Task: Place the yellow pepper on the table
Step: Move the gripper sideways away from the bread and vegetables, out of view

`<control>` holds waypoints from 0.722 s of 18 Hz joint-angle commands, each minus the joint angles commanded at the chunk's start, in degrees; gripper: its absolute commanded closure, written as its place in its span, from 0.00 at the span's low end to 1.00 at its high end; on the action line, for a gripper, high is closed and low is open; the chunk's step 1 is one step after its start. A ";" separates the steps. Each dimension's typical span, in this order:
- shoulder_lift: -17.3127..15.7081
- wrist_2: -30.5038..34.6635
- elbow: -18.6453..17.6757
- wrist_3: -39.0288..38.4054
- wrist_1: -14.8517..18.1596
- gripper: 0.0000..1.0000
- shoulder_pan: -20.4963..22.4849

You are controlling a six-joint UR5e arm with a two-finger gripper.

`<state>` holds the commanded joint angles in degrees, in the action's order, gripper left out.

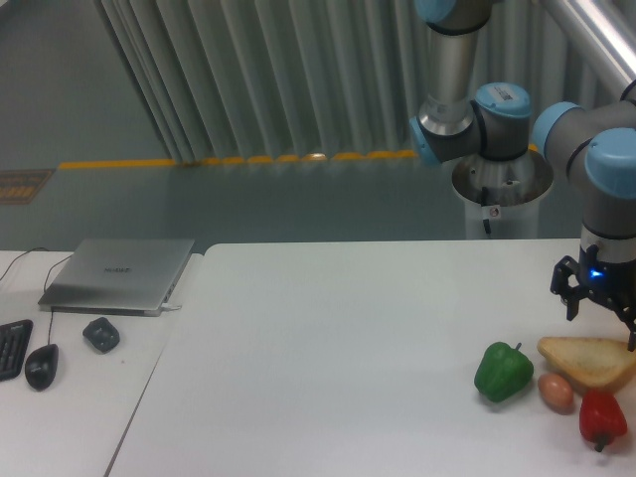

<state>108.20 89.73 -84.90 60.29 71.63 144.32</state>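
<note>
One green pepper (503, 371) and one red pepper (602, 416) (no yellow visible); fingers (599, 307) spread.

Nothing readable is showing from where I am working. Far to my gripper's (603, 308) side, the closed laptop (119, 274) is carrying a small mark on its lid, but it is blurring too much to read.

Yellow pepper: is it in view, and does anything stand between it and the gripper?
No yellow pepper shows in this view, so that cannot be judged. The gripper hangs over the bread slice, beside the green pepper and red pepper.
</note>
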 joint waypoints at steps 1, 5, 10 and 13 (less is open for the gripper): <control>-0.18 0.09 0.00 0.00 0.00 0.00 0.00; -0.18 -0.09 0.61 0.00 -0.52 0.00 1.40; -0.09 1.23 0.70 -0.53 -5.18 0.00 2.81; 0.17 1.23 1.31 -0.53 -9.14 0.00 4.13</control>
<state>108.37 90.97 -83.59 59.77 62.49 148.44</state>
